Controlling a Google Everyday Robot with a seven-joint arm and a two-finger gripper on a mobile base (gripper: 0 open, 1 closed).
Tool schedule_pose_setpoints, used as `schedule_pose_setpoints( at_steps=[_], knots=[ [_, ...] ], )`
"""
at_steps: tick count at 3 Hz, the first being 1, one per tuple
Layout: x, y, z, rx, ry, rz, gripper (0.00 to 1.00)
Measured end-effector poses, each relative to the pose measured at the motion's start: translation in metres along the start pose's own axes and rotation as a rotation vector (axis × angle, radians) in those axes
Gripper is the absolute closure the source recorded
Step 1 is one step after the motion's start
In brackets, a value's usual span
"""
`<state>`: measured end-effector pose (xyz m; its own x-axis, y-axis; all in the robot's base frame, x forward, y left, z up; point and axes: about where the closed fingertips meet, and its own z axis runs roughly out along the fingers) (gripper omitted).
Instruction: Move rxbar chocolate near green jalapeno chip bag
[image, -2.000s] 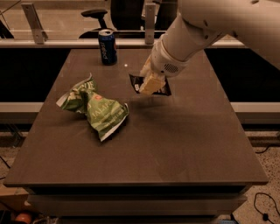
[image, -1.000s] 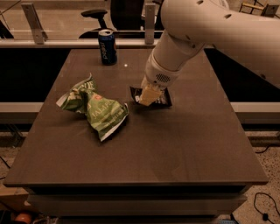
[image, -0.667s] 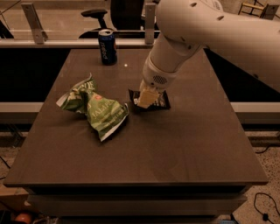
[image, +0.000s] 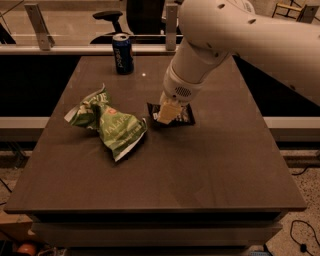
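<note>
The rxbar chocolate (image: 184, 116) is a small black wrapper at the middle of the table, low on its surface. My gripper (image: 166, 112) comes down from the big white arm at the upper right and is opening at the bar's left end, hiding part of it. The green jalapeno chip bag (image: 107, 122) lies crumpled to the left of the bar, its right tip a short gap from the bar and the gripper.
A blue soda can (image: 122, 53) stands upright at the table's far edge, left of centre. The dark brown table (image: 200, 170) ends in a front edge near me. A rail and a chair stand behind the table.
The gripper has carried the rxbar chocolate toward me and down, closer to the chip bag's right tip. Over the last second it has barely moved. The bag and can have not moved.
</note>
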<state>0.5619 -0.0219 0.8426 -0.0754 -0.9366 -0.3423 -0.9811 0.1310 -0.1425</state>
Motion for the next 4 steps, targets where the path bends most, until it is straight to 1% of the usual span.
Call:
schedule_pose_setpoints(
  at_steps=[2, 3, 4],
  knots=[
    [-0.0007, 0.0014, 0.0012, -0.003, 0.001, -0.003, 0.12],
    [-0.0011, 0.0020, 0.0018, -0.004, 0.001, -0.004, 0.00],
    [-0.0011, 0.0021, 0.0019, -0.005, 0.001, -0.004, 0.00]
  ],
)
